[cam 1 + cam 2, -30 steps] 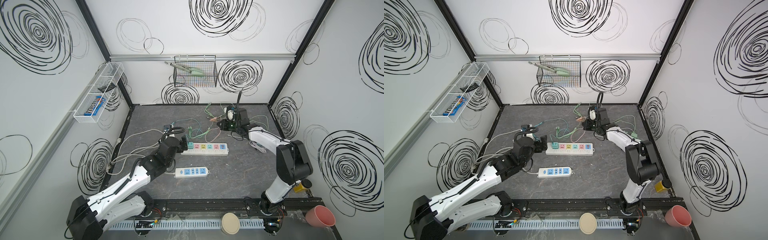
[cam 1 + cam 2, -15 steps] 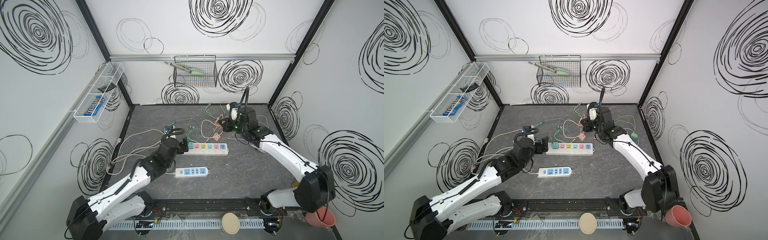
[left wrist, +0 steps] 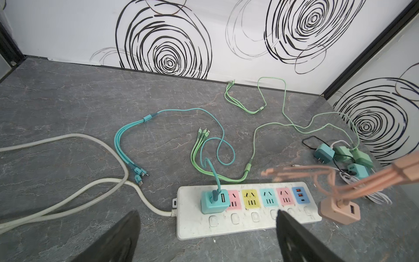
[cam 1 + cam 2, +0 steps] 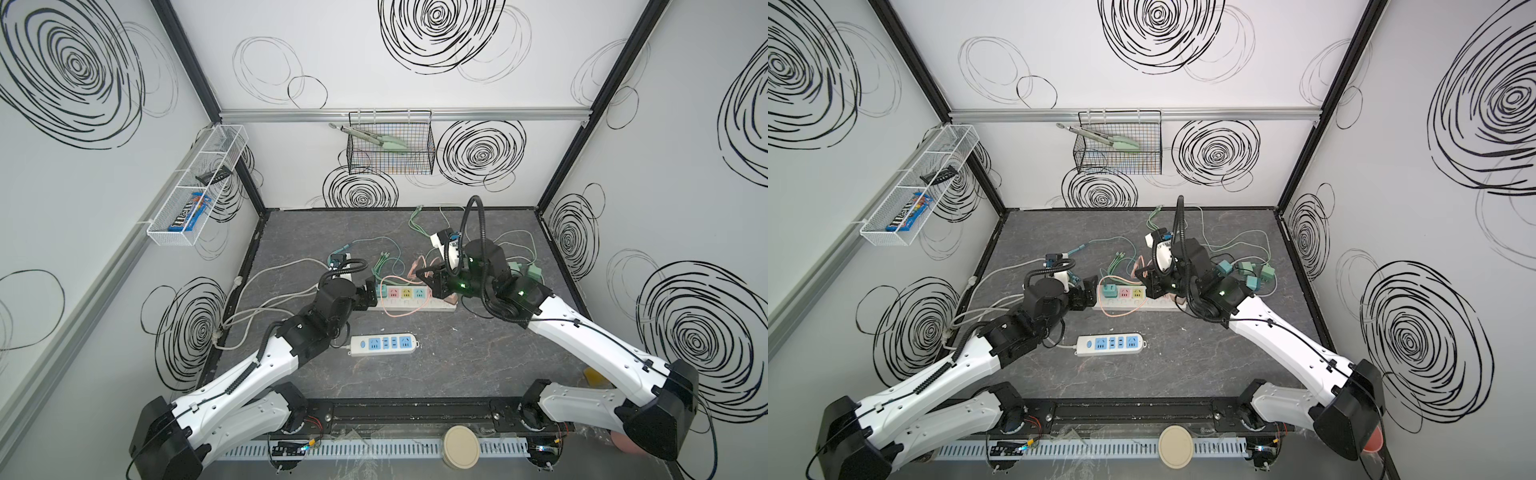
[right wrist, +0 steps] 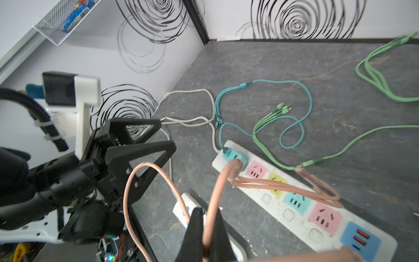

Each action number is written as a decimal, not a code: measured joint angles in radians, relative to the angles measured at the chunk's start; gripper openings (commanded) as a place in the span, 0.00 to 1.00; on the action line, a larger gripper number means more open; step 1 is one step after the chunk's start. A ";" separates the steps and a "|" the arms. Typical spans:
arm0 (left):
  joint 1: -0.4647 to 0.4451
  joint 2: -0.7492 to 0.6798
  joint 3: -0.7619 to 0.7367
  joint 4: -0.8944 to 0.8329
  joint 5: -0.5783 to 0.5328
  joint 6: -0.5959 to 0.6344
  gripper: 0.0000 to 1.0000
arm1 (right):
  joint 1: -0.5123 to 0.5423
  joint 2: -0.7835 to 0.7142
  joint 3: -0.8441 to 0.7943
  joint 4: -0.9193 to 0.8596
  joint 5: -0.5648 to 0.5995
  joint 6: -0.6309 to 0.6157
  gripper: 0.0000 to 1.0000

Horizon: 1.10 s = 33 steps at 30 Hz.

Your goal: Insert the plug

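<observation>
The right arm has swung from the desk's back edge to the strip (image 3: 244, 223). Right fingers (image 5: 195, 229) are clamped on the pink cable (image 5: 212, 204), and the plug (image 3: 337, 209) dangles over the strip's USB end. Left fingers (image 3: 118, 238) stay wide nearby. Lining up with a socket likely comes next.

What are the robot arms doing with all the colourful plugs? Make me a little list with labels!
left gripper: open, empty, beside the long power strip
right gripper: shut on the pink cable
pink plug: hanging from that cable near the strip's USB end, not plugged in
teal plug: in the end socket by the strip's cord
empty sockets: pink, yellow, teal, pink
small blue strip: nearer the robot, untouched
spare plugs: heap on the table's right side
</observation>
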 measured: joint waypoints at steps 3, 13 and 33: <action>-0.001 0.000 -0.004 -0.001 0.009 0.000 0.96 | -0.002 -0.016 -0.065 0.026 -0.022 0.029 0.00; -0.007 0.026 -0.006 0.003 0.029 0.005 0.96 | -0.237 0.026 -0.201 0.172 -0.176 0.110 0.03; -0.218 0.206 0.092 -0.013 -0.082 0.133 0.96 | -0.488 0.365 -0.114 0.170 -0.209 0.079 0.97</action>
